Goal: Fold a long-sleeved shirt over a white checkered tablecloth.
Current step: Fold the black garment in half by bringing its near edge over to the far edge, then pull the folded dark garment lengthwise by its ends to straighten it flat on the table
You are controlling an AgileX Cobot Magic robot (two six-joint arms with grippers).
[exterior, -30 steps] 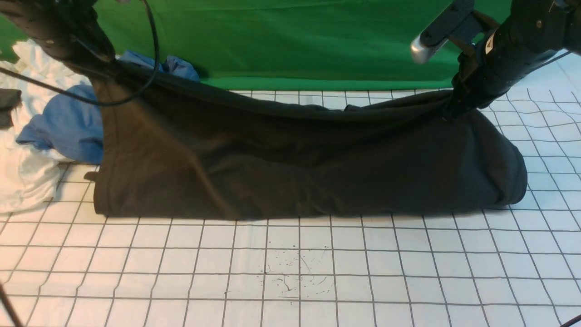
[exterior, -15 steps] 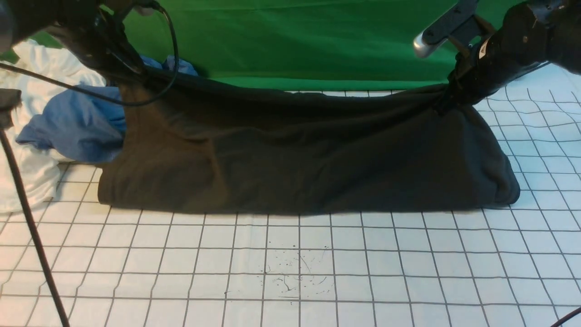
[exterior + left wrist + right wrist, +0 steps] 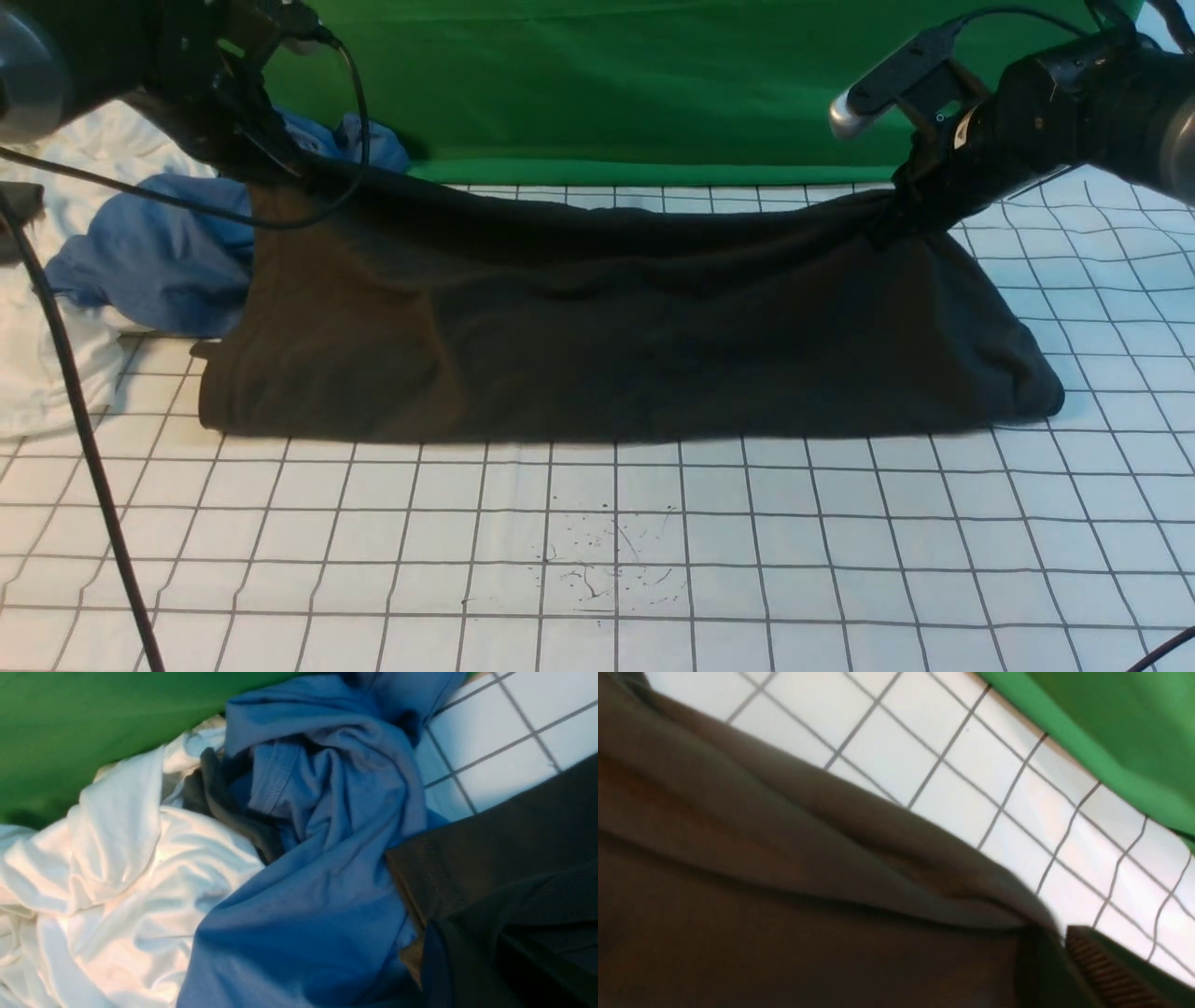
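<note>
The black long-sleeved shirt (image 3: 597, 317) lies folded across the white checkered tablecloth (image 3: 597, 523), its far edge lifted at both ends. My left gripper (image 3: 280, 168) is shut on the far left corner; in the left wrist view the dark cloth (image 3: 490, 858) bunches at the gripper (image 3: 467, 961). My right gripper (image 3: 896, 219) is at the far right corner. In the right wrist view its jaws stand a little apart: one ribbed finger (image 3: 1106, 970) is bare, and the shirt (image 3: 784, 882) still lies against the gripper (image 3: 1055, 961). The other finger is hidden.
A blue garment (image 3: 149, 261) and a white garment (image 3: 47, 364) are heaped at the far left, right beside the left gripper. The green backdrop (image 3: 597, 84) hangs behind. A black cable (image 3: 75, 420) crosses the near left. Ink specks (image 3: 597, 560) mark the cloth in front.
Both grippers have drawn inward and a little lower with the shirt's far edge. The near fold has slid slightly away. The right jaws have parted.
</note>
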